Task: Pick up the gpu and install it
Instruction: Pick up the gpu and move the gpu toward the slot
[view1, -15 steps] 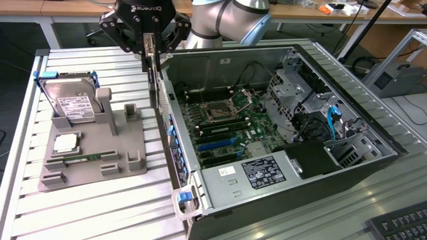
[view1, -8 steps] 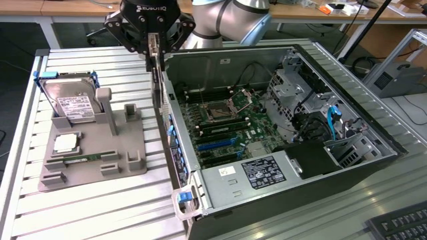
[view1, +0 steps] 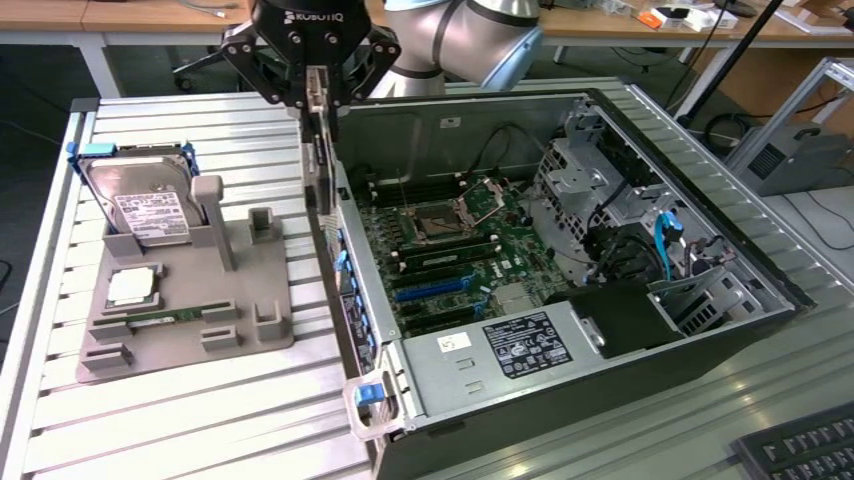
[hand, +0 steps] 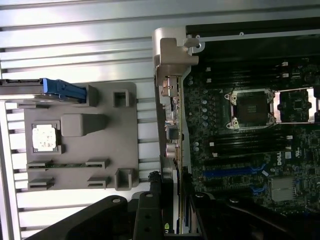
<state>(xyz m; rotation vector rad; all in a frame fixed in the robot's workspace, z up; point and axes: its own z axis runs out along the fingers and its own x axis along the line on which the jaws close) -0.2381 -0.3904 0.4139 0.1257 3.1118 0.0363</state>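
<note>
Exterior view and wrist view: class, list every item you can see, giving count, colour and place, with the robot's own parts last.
gpu: one, dark with silver edge, upright at the case edge nearest the tray
computer case: one, black and silver, open, exterior view's right
motherboard: one, green, inside the case
power supply: one, silver, labelled, inside the case
tray: one, grey, exterior view's left
hard drive: one, silver in blue bracket, standing in the tray
processor chip: one, silver, flat in the tray
RAM stick: one, green, lying in the tray
keyboard: one, black, exterior view's lower right
table: one, silver, slatted, under everything
arm: one, silver-grey, above the case
pincer: one, black, shut on the gpu
</note>
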